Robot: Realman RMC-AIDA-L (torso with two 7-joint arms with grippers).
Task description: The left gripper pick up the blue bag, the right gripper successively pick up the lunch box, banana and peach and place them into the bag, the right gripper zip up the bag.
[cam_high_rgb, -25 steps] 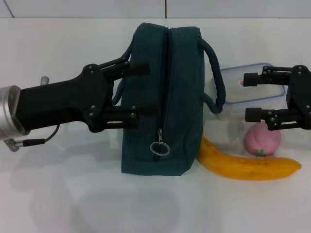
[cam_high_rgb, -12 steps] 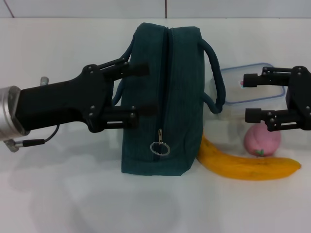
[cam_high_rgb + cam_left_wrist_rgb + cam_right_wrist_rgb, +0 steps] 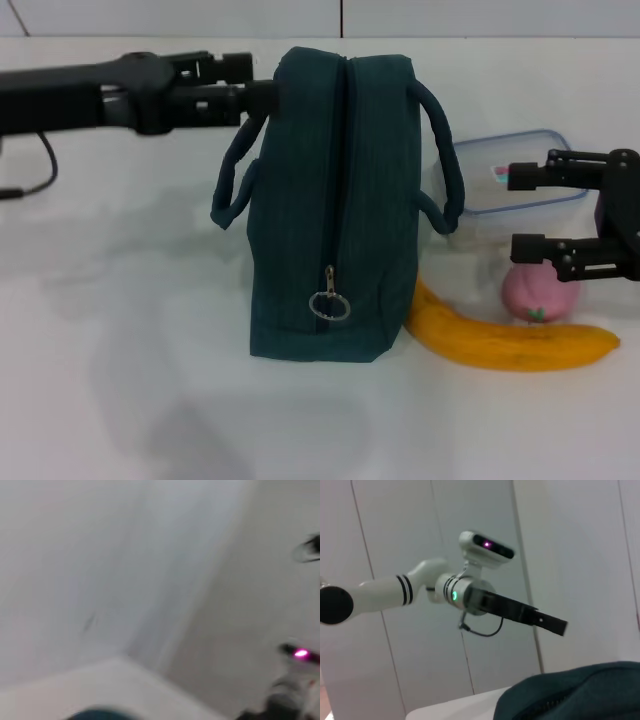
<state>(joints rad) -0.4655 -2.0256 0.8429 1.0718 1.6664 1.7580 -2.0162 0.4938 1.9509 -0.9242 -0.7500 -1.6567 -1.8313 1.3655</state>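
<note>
The blue bag (image 3: pixel 335 200) stands upright on the white table (image 3: pixel 130 380), zipped shut, its long axis running away from the robot, the zipper pull (image 3: pixel 329 303) hanging at the near end. One handle (image 3: pixel 232 180) droops on its left side, the other (image 3: pixel 442 160) arches on its right. Just right of the bag lie the banana (image 3: pixel 505 340), touching its near corner, the peach (image 3: pixel 538 292) beyond it, and the clear lunch box (image 3: pixel 515 180) farther back.

The head view shows the left gripper (image 3: pixel 262 90) reaching in level from the left, tips at the bag's far upper corner; whether they pinch anything I cannot tell. The right wrist view alone shows the left arm's white links (image 3: pixel 405 591) from the side. The left wrist view gives blurred wall, the table edge, a bit of the bag and part of the right arm.

The right gripper (image 3: pixel 525 212) hovers over the peach and lunch box, fingers spread, holding nothing
</note>
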